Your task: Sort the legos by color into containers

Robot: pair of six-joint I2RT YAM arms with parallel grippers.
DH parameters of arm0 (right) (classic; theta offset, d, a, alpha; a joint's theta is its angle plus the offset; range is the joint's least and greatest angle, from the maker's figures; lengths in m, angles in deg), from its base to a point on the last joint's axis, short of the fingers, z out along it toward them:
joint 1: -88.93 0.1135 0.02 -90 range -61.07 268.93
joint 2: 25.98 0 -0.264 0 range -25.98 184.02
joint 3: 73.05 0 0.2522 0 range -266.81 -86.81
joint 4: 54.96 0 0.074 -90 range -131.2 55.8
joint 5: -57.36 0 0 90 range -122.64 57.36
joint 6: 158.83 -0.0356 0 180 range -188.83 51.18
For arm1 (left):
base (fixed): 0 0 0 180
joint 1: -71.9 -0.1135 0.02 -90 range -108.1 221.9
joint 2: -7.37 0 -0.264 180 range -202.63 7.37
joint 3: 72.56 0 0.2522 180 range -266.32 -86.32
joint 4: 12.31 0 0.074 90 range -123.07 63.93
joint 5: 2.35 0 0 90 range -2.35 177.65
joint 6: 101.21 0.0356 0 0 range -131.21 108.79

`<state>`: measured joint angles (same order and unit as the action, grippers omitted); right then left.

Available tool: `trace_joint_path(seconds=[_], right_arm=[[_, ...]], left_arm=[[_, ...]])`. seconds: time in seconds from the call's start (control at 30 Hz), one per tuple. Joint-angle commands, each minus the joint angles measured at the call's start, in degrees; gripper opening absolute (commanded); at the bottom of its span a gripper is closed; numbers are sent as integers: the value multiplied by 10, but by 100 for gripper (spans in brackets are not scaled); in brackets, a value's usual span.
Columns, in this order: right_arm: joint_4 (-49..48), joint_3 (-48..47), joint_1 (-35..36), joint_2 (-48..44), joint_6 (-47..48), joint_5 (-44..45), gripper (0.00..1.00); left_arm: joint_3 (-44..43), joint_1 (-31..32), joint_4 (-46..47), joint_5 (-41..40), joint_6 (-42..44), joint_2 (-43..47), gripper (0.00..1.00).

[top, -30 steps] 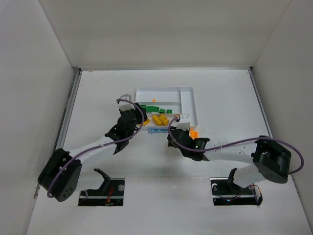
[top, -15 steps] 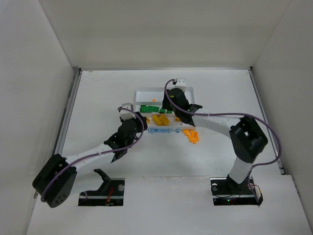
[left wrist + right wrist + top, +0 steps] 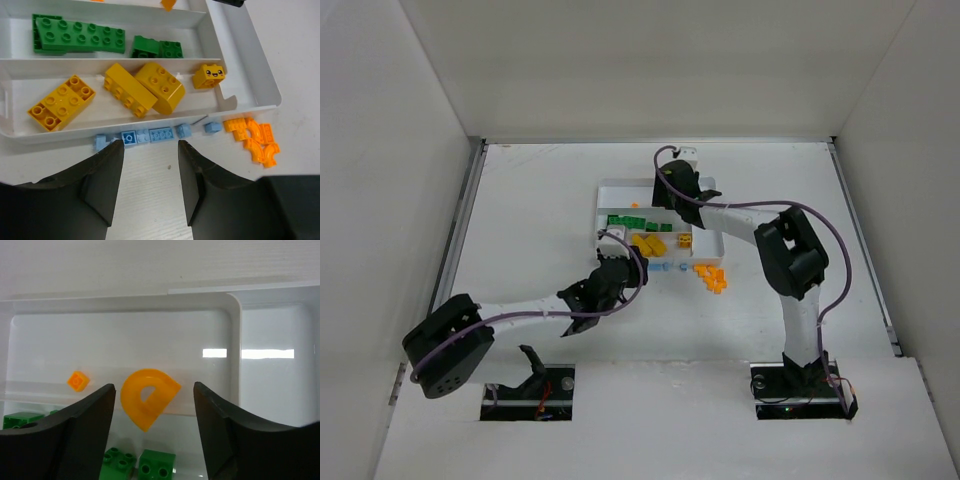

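- A white tray with parallel sections lies at 12 o'clock from the middle of the table
- Far section: a small orange brick and an orange quarter-round piece; whether the piece rests on the dividing wall cannot be told
- Next section: green bricks; the one after: yellow bricks
- The right jaws hang over the far section, spread wide and gripping nothing, with the quarter-round piece between them untouched
- The left jaws, also spread and holding nothing, hover above a row of light blue bricks on the table, just beside the tray's near wall
- Orange curved pieces lie unsorted on the table, at 3 o'clock from the blue row
- The bricks look light, stiff and glossy, so likely slippery; pinching across flat opposite sides seems safer than gripping curves or studs
- The tray wall crowds the blue bricks, so closing along the row seems wiser
- No brand or writing is readable; one yellow face brick carries a printed smile
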<state>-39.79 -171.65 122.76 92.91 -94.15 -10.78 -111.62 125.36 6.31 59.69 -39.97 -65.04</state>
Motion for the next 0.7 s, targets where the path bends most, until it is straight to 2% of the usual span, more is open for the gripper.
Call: trace_joint_path(seconds=[0.0,0.13,0.23,0.3,0.47,0.53,0.67], right_arm=[[-4,-31,4,-23,4,-5,72],[-7,-10,3,-62,4,-6,75],[-23,49,-1,-129,0,-2,71],[-47,116,-7,-191,-10,1,62],[-104,309,-32,-364,-62,-13,29],[-108,369,-37,-420,-76,-16,24],[-108,469,-42,-516,-96,-3,23]], left_arm=[[-33,24,36,-38,21,-6,44],[-48,50,39,-45,36,-28,44],[-62,75,55,-34,55,-53,45],[-77,94,63,-19,68,-75,44],[-127,138,65,27,86,-147,40],[-151,151,59,34,85,-176,39],[-198,170,31,28,71,-229,38]])
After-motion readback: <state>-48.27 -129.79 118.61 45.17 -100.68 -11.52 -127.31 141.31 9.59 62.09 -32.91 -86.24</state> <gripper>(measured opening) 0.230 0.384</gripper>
